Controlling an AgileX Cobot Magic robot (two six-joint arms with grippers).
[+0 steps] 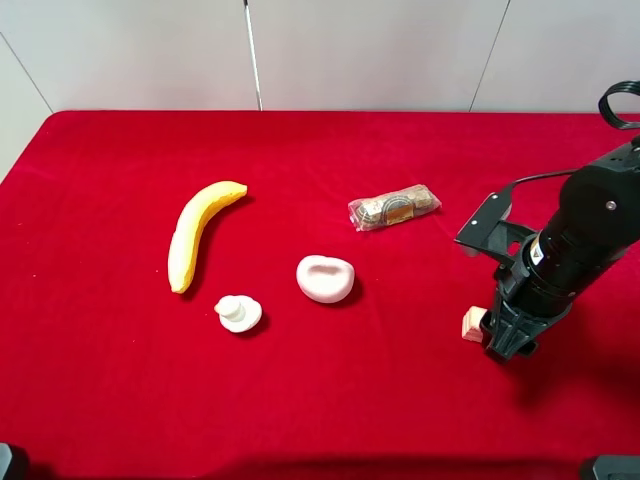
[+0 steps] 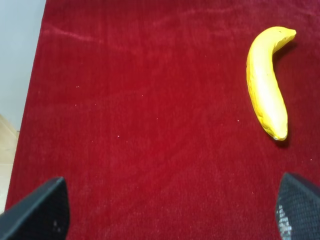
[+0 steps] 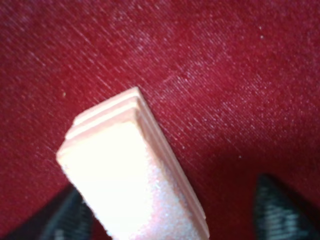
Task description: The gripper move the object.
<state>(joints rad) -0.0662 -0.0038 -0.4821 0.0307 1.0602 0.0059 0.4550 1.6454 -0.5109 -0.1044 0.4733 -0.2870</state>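
Two dark jaws of my right black gripper stood wide apart, clamping nothing; the small pale pink-and-cream layered block sat between them on red cloth, long axis pointing away from my wrist.

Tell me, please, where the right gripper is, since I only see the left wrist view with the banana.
Observer: The right gripper is low over the red cloth, on its right side, beside a small pink block.
Operator: Is it clamped on the block?
Observer: No. The right wrist view shows its fingers apart, with cloth visible between the block and one of them.
Operator: What else lies nearby?
Observer: A wrapped snack packet sits further back, apart from the block.
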